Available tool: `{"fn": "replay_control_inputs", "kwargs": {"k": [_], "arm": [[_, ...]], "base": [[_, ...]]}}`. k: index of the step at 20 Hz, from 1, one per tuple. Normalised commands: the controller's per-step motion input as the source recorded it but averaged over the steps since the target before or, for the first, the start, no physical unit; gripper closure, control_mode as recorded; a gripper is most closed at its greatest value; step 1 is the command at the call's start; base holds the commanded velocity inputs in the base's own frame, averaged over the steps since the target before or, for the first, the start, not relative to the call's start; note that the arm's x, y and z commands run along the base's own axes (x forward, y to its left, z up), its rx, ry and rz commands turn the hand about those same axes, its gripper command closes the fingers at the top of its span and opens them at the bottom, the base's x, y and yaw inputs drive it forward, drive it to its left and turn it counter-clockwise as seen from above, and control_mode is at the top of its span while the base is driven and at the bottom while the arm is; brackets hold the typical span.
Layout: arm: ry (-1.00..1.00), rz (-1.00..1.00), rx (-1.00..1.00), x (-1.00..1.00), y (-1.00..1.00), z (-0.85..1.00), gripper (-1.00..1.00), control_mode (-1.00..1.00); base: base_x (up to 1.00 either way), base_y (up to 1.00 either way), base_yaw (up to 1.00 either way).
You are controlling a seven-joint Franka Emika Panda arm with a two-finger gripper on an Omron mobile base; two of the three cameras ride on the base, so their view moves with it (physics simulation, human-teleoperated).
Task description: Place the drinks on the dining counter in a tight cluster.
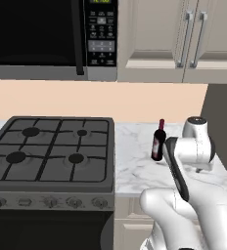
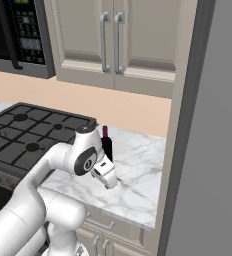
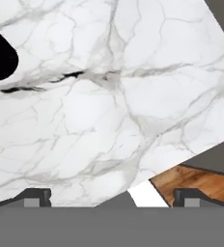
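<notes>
Hovering with hand [image 3: 112, 197] spread wide, empty; upright dark glass wine bottle [image 1: 158, 141] standing just beyond on marble table [image 1: 135, 161].

a black gas stove [image 1: 49, 154] with four burners sits left of a short white marble worktop [image 1: 135, 168], the two touching edge to edge. a black microwave [image 1: 52, 36] hangs above the stove. beige wall cabinets [image 1: 184, 39] with paired metal handles hang above the worktop. a tall grey panel [image 2: 208, 140] stands at the worktop's right end.
</notes>
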Motion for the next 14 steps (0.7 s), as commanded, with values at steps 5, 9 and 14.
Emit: {"fn": "replay_control_inputs", "kwargs": {"k": [5, 9, 14], "arm": [[-0.33, -0.02, -0.03, 0.04, 0.34, 0.10, -1.00, -1.00], [-0.20, 0.07, -0.12, 0.11, 0.30, 0.21, -1.00, -1.00], [-0.04, 0.24, -0.19, 0.27, 0.10, 0.12, -1.00, -1.00]], "base": [[0.00, 0.00, 0.00], [0.00, 0.00, 0.00], [0.00, 0.00, 0.00]]}}
